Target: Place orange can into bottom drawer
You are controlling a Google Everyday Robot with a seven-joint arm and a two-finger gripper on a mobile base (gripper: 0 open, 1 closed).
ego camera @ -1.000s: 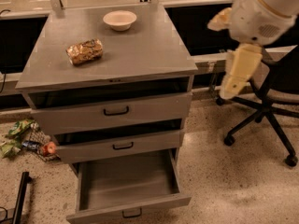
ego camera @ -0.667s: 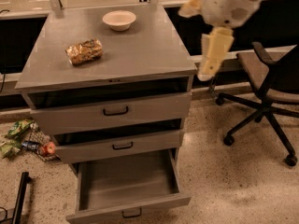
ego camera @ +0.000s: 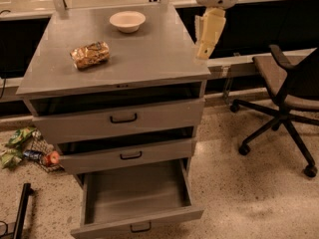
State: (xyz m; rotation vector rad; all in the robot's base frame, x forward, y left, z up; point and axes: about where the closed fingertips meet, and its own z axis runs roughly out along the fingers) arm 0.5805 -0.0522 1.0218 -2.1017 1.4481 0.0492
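Note:
The orange can (ego camera: 90, 55) lies on its side on the grey cabinet top (ego camera: 149, 59), left of centre. The bottom drawer (ego camera: 134, 194) is pulled out and its inside is bare; a small black handle shows on its front. My gripper (ego camera: 203, 50) hangs from the cream arm at the cabinet top's right edge, well to the right of the can and above the surface. It holds nothing that I can see.
A cream bowl (ego camera: 127, 21) sits at the back of the cabinet top. The two upper drawers (ego camera: 119, 117) are slightly open. A black office chair (ego camera: 286, 91) stands to the right. Litter (ego camera: 27, 151) lies on the floor at the left.
My arm has swung left, from over the chair to the cabinet's right edge. The can, bowl and drawers have not moved.

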